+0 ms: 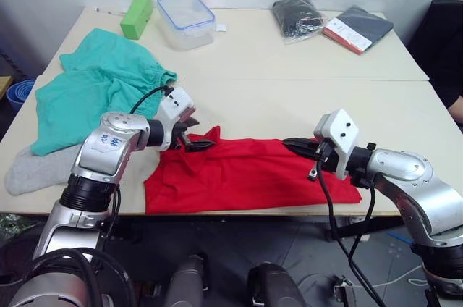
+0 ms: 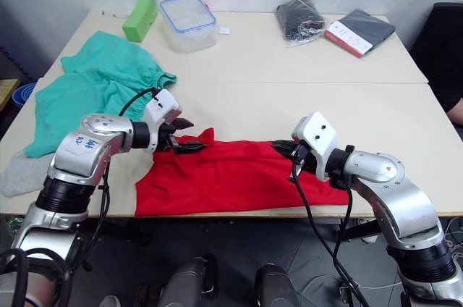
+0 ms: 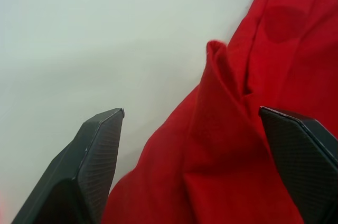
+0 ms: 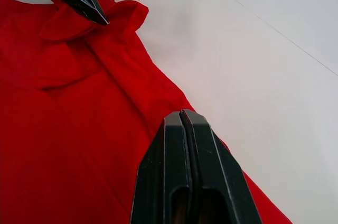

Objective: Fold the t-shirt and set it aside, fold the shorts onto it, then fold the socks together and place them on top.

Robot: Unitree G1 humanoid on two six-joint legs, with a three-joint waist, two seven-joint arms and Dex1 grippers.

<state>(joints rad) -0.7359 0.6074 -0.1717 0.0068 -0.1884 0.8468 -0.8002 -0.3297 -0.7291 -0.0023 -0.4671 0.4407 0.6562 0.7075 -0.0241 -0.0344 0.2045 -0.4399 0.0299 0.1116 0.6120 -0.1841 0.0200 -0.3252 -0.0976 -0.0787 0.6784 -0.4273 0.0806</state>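
At the far left of the head views a light grey sock [image 1: 40,168] lay flat on the desk [image 1: 289,61], partly tucked under the lower edge of the teal-green shorts [image 1: 87,93], which spread over the upper left of the frame with the gathered waistband toward the centre. Above them, at the back edge, stood a green block [image 1: 137,16] and just to its right a clear plastic box with a blue rim [image 1: 187,19]. Moving right, the left hand [image 1: 194,135] hovered at the upper left corner of the red t-shirt [image 1: 246,177], its two black fingers spread wide; the left wrist view showed one finger [image 3: 95,166] over bare desk and the other over red cloth, with a raised fold of the shirt between them, and nothing gripped. The t-shirt itself lay as a long band along the lower middle of the frame, close to the desk's near edge, with a small peak of fabric standing up by the left hand. Further right, the right hand [image 1: 298,148] hovered above the shirt's far edge, its fingers pressed together with no cloth visibly between them. In the upper right lay a black bundle in a clear bag [image 1: 296,16] and a dark flat packet with a red edge [image 1: 358,28].
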